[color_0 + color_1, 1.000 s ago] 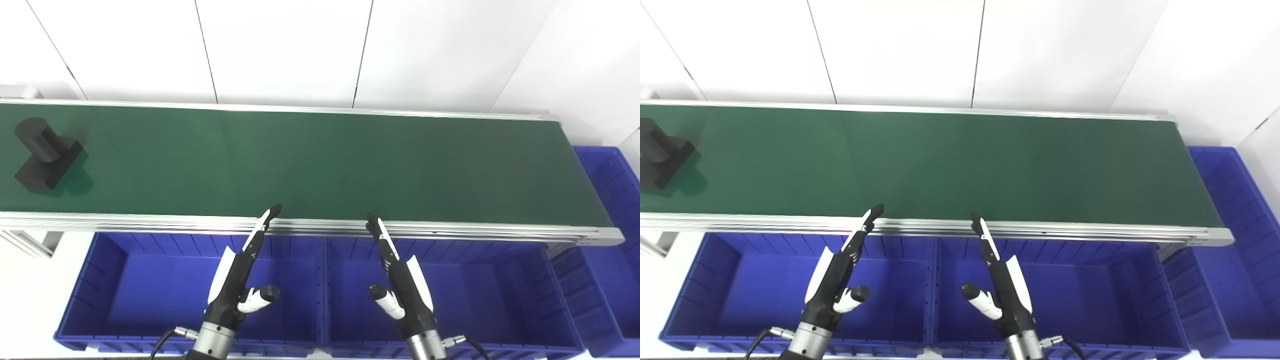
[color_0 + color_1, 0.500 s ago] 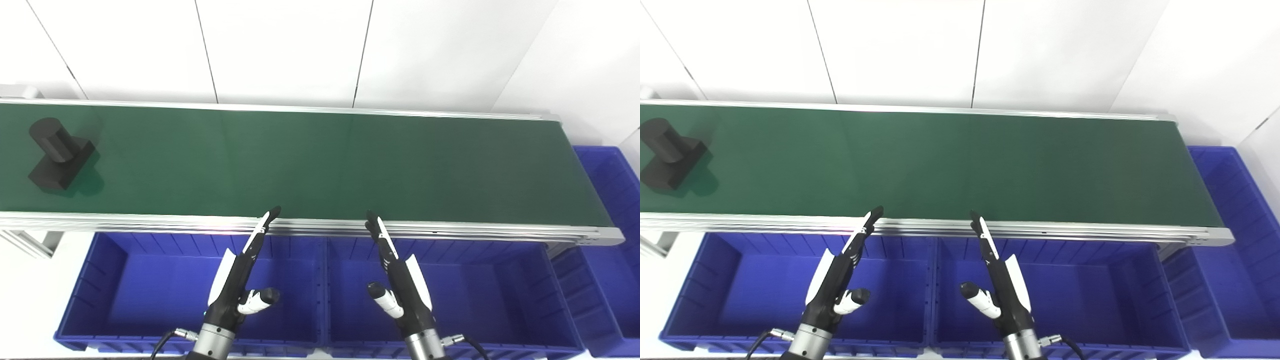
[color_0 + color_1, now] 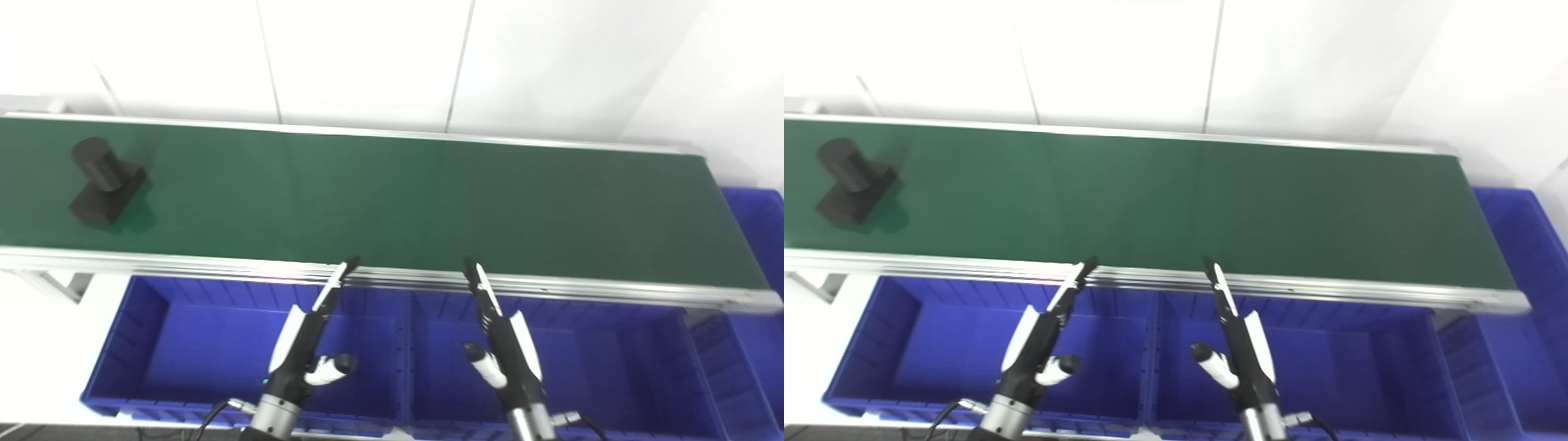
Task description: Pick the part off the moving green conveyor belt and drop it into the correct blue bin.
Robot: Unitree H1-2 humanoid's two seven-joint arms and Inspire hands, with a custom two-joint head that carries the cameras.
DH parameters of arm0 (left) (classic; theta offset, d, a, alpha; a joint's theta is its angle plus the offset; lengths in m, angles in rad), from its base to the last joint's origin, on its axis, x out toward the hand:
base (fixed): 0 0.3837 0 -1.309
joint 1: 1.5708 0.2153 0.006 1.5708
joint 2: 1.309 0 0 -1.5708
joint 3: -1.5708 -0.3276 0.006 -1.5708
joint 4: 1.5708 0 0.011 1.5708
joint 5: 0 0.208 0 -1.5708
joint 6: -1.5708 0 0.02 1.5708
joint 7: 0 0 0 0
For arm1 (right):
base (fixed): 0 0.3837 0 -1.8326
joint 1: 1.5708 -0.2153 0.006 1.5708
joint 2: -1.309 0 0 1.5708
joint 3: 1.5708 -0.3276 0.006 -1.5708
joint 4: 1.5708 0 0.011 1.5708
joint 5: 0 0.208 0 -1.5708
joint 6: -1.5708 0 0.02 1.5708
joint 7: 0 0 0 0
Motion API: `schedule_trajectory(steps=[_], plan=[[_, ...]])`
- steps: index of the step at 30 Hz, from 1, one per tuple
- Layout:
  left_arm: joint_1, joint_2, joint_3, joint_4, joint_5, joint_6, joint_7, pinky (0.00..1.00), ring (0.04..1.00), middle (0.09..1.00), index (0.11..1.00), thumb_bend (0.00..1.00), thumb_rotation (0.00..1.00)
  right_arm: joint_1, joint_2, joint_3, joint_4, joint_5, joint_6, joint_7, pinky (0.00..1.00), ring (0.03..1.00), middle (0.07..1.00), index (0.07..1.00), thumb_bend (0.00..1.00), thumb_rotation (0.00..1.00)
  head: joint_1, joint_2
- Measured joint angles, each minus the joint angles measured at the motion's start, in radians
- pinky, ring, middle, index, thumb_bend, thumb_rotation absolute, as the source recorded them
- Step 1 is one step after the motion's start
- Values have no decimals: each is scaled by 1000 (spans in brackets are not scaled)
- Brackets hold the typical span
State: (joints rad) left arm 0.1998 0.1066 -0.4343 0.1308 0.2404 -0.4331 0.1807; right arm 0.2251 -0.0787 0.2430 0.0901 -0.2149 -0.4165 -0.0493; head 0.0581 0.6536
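A black part (image 3: 104, 184), a short cylinder standing on a block base, rides on the green conveyor belt (image 3: 392, 196) at its far left. My left hand (image 3: 309, 340) is open and empty, fingers straight, held over the left blue bin (image 3: 184, 343) with its fingertips at the belt's near rail. My right hand (image 3: 505, 340) is open and empty in the same pose over the middle blue bin (image 3: 612, 361). Both hands are far to the right of the part.
A third blue bin (image 3: 759, 245) stands past the belt's right end. A silver rail (image 3: 184, 264) runs along the belt's near edge, above the bins. A white panelled wall (image 3: 367, 55) stands behind the belt.
The part has ridden to the right along the belt. The camera has shifted, moving the whole picture right and tilting it a little clockwise. Both hands keep their open pose.
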Motion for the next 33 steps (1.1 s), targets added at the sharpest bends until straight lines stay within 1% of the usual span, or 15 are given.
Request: schedule_trajectory(steps=[2, 3, 6, 8, 10, 12, 16, 23, 24, 26, 27, 31, 32, 33], plan=[[-1, 0, -19, 4, 11, 0, 24, 996, 1000, 978, 953, 944, 1000, 0, -14, 5, 16, 7, 0, -9, 976, 987, 1000, 1000, 878, 1000, 0, 0], [-3, -1, -26, 8, 13, 0, 38, 995, 1000, 978, 953, 941, 1000, 0, -22, 7, 19, 11, 0, -9, 976, 986, 1000, 1000, 876, 1000, 15, -12], [-11, -3, -48, 34, 9, 0, 61, 996, 1000, 980, 952, 952, 1000, 0, -39, 14, 19, 33, 0, -12, 975, 977, 995, 1000, 872, 1000, 31, -22], [-13, -4, -68, 37, 8, 0, 81, 988, 995, 978, 950, 948, 1000, 0, -46, 18, 19, 36, 0, -19, 976, 976, 994, 1000, 870, 1000, 55, -34], [-18, -6, -82, 42, 9, 0, 98, 981, 989, 975, 947, 943, 1000, -1, -56, 25, 21, 39, 0, -23, 988, 984, 998, 1000, 867, 1000, 55, -34], [-21, -9, -89, 49, 10, 0, 114, 979, 987, 975, 945, 940, 1000, -1, -60, 30, 23, 41, 0, -30, 997, 992, 1000, 1000, 863, 1000, 75, -45], [-31, -8, -108, 66, 11, 0, 141, 967, 981, 971, 944, 934, 1000, 0, -72, 34, 23, 43, 0, -38, 1000, 1000, 1000, 1000, 861, 1000, 86, -54], [-50, 6, -149, 73, 13, 0, 182, 961, 974, 964, 940, 917, 1000, -1, -79, 44, 40, 46, 0, -51, 1000, 998, 1000, 1000, 849, 1000, 86, -63], [-51, 9, -153, 74, 13, 0, 189, 960, 972, 963, 940, 913, 1000, -1, -81, 46, 43, 46, 0, -52, 1000, 999, 1000, 1000, 852, 1000, 83, -72], [-55, 17, -161, 78, 15, 0, 199, 957, 970, 962, 941, 907, 1000, -1, -84, 48, 43, 46, 0, -53, 1000, 1000, 1000, 1000, 850, 1000, 83, -72], [-56, 20, -165, 80, 17, 0, 205, 955, 968, 962, 941, 907, 1000, -1, -85, 49, 43, 47, 0, -54, 1000, 999, 1000, 1000, 849, 1000, 81, -81], [-62, 22, -179, 97, 22, 0, 225, 951, 966, 959, 937, 919, 1000, -3, -85, 53, 50, 50, 0, -56, 1000, 997, 1000, 1000, 858, 999, 81, -88], [-64, 22, -183, 98, 24, 0, 229, 950, 964, 957, 935, 919, 1000, -4, -85, 54, 53, 51, 0, -56, 1000, 997, 1000, 1000, 855, 997, 84, -100], [-66, 22, -186, 98, 25, 0, 232, 947, 962, 954, 932, 922, 1000, -4, -86, 54, 55, 52, 0, -56, 1000, 997, 1000, 1000, 851, 995, 85, -100]])
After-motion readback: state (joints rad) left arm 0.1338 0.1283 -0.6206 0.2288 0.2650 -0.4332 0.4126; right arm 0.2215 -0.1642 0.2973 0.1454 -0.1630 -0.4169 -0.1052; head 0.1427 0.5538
